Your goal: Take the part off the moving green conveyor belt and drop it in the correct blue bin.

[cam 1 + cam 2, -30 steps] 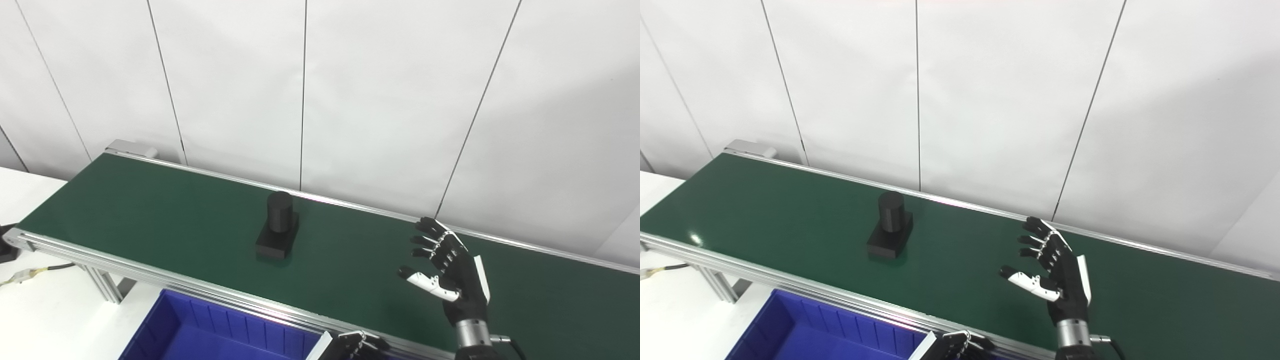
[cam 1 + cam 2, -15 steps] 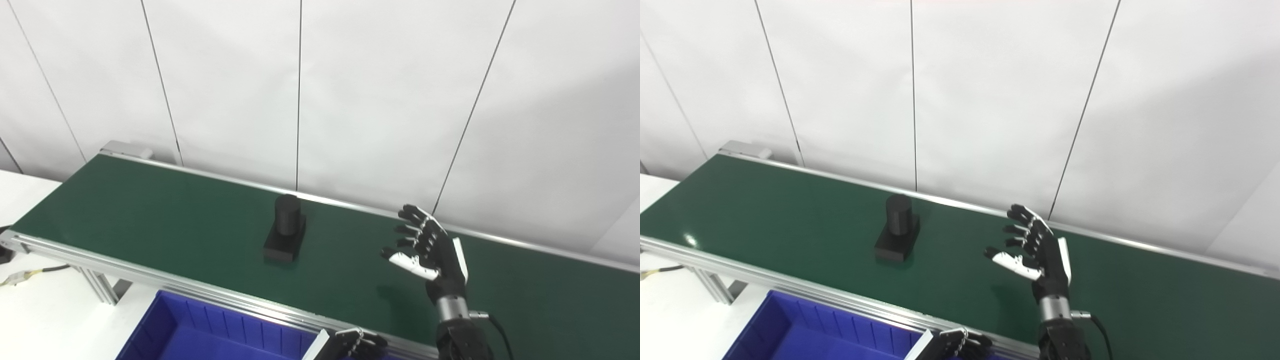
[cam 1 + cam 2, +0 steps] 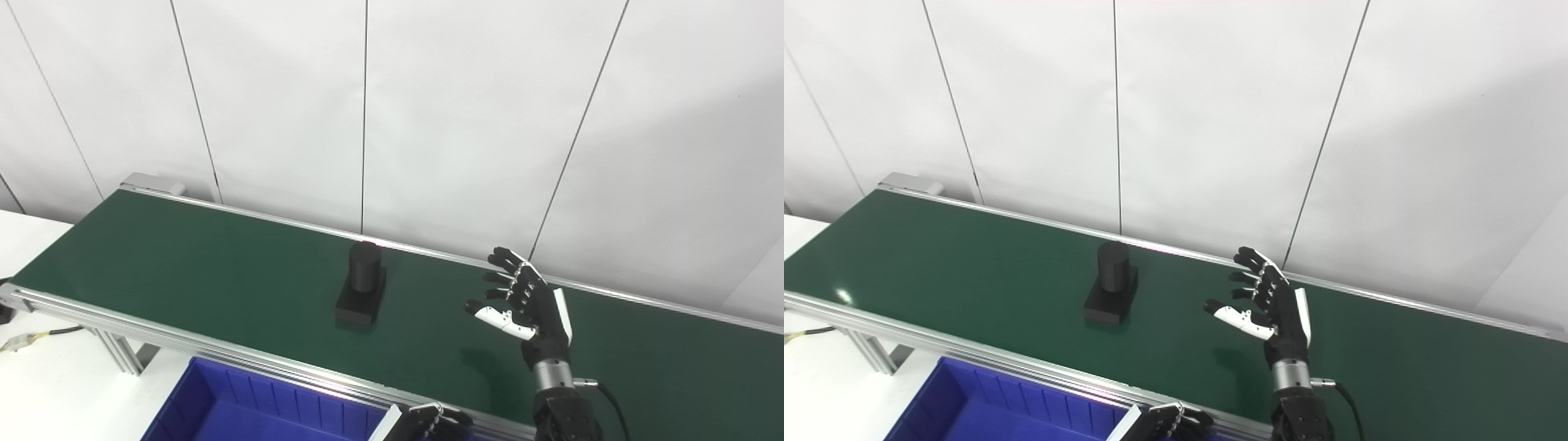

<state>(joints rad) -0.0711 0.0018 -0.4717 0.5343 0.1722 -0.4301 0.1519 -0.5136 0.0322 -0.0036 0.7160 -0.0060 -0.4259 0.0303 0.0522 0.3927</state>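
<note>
On the green belt (image 3: 184,269), black cylinder-on-block part (image 3: 362,291), beside spread, empty right hand (image 3: 527,303).

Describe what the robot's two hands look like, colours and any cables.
The right hand is black with metal links along the fingers, a white thumb segment, a white side panel, a silver wrist collar and a thin black cable. Only black fingers with metal links and a white side panel show of the left hand.

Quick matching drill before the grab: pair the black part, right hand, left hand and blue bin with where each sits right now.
1 black part
2 right hand
3 left hand
4 blue bin

A below the belt's near rail, left
B open above the belt
C standing on the green conveyor belt
D bottom edge, barely in view

Pairs: 1-C, 2-B, 3-D, 4-A
</note>
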